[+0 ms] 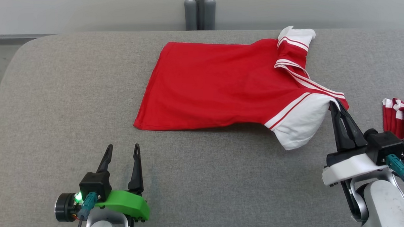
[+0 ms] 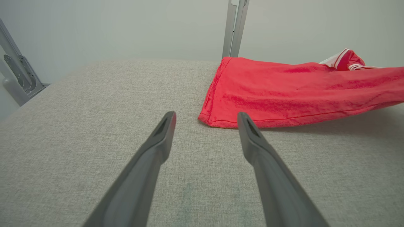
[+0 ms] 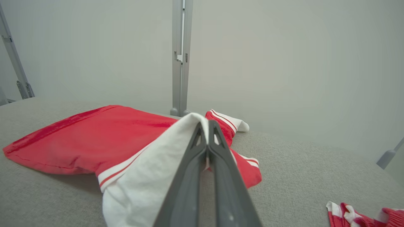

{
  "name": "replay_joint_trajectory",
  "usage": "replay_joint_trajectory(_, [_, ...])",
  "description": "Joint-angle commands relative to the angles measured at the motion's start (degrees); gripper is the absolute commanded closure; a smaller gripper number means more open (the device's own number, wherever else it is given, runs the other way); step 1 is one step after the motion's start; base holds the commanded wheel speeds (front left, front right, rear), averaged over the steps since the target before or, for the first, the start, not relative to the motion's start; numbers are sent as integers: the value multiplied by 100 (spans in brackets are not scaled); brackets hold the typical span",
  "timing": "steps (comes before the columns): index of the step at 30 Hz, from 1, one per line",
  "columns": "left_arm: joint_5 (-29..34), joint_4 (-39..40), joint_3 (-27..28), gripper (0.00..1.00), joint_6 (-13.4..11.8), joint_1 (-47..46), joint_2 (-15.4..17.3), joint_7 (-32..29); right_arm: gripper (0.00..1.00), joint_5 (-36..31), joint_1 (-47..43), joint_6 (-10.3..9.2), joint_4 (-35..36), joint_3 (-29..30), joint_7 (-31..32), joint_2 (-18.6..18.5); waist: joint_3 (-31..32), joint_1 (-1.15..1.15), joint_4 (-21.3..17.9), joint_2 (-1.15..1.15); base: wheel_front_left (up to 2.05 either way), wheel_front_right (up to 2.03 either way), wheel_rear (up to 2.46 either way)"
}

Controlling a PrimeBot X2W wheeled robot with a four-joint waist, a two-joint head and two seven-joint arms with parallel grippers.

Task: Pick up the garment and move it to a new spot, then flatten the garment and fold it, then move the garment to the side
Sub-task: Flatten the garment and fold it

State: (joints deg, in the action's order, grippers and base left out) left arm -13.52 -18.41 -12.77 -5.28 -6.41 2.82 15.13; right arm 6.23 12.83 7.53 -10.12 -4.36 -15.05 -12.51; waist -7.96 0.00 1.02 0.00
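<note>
We found the red, white-sleeved garment (image 1: 223,84) gripped at one sleeve by the right end effector (image 1: 333,104); the left end effector (image 1: 124,146) stood open.

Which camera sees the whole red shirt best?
The head view: the red shirt shows whole from above, hem to collar. The left wrist view catches its hem end. The right wrist view shows the white sleeve pinched by the right gripper.

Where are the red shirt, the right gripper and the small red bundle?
red shirt (image 1: 216,83): head view, middle of red body.
right gripper (image 1: 334,105): head view, closed fingertips on the shirt.
small red bundle (image 1: 401,117): head view, striped folds.
</note>
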Motion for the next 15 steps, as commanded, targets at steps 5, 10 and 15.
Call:
replay_joint_trajectory(5, [25,19,20,0,20,68,18,-2,100,172,-302,-9,227,27,-13,-43,-17,0,-77,0,0,0,0])
replay_joint_trajectory(10, [45,41,-20,0,13,-67,17,-2,100,283,-401,-9,257,80,72,-19,-246,0,-64,0,0,0,0])
replay_joint_trajectory(15, [66,26,-85,0,27,-259,17,-3,100,211,-61,-9,-219,-30,88,-88,-529,0,25,0,0,0,0])
